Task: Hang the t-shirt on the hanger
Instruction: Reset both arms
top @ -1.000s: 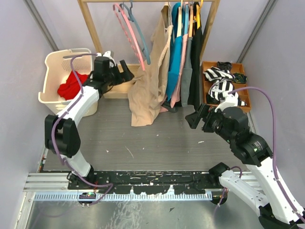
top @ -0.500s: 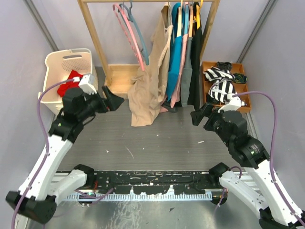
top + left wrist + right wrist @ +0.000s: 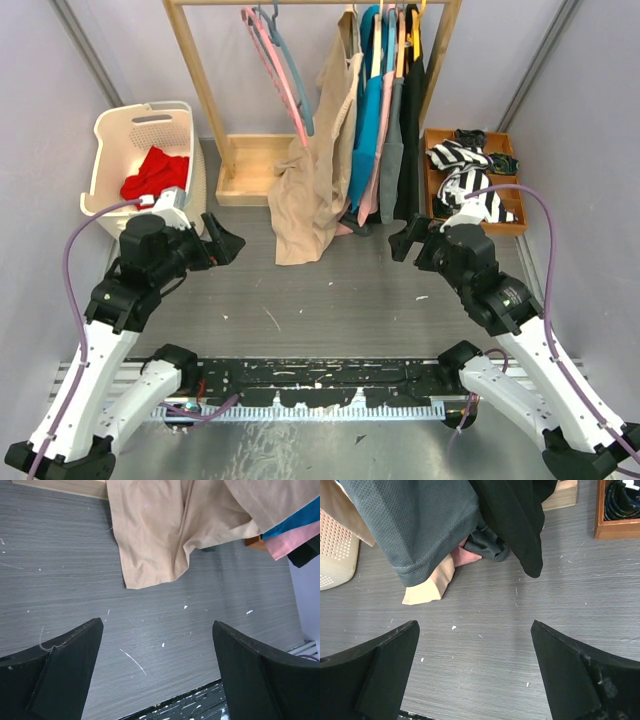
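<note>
The beige t-shirt (image 3: pixel 315 180) hangs from the wooden rail, and its lower end lies crumpled on the grey floor. It also shows in the left wrist view (image 3: pixel 155 530), and a corner of it in the right wrist view (image 3: pixel 427 589). I cannot make out the pale grey hanger; the top of the shirt is squeezed among other garments. My left gripper (image 3: pixel 222 245) is open and empty left of the shirt, above bare floor (image 3: pixel 157 630). My right gripper (image 3: pixel 405 240) is open and empty right of the hanging clothes (image 3: pixel 475 630).
A white basket (image 3: pixel 110 135) holding a red cloth (image 3: pixel 155 172) stands at the back left. The wooden rack (image 3: pixel 195 70) carries a pink hanger (image 3: pixel 270 60), a blue-grey hanger (image 3: pixel 295 85), a teal garment (image 3: pixel 368 110) and dark garments (image 3: pixel 515 515). A wooden box (image 3: pixel 432 165) of black-and-white cloths is at the right.
My left arm has pulled back from the rack base beside the basket toward the near side, its gripper now high over the floor. My right gripper has shifted slightly left.
</note>
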Motion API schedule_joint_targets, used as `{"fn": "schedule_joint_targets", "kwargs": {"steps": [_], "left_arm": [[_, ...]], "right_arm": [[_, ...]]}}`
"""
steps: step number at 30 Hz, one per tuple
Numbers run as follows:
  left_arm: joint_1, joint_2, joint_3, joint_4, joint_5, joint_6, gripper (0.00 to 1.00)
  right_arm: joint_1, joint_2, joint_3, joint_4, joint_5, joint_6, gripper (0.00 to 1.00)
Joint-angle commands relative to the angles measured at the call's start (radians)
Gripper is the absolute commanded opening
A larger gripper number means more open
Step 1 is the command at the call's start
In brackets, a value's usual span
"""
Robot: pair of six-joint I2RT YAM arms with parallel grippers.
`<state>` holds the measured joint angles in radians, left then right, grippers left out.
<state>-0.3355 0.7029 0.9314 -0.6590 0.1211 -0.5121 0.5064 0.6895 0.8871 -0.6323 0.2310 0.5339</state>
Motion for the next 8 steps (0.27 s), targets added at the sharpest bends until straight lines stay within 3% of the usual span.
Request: {"fn": "schedule_joint_targets", "kwargs": {"steps": [1, 8], "left_arm": [[0.001, 0.010, 0.003, -0.011, -0.031, 0.014, 0.98], [0.001, 0.024, 0.006, -0.012, -0.032, 0.014, 0.98]], "right_arm": [[-0.004, -0.016, 0.005, 0.062, -0.003, 0.001, 1.00], [-0.005, -0.016, -0.003, 0.056, -0.031, -0.004, 1.00]]}}
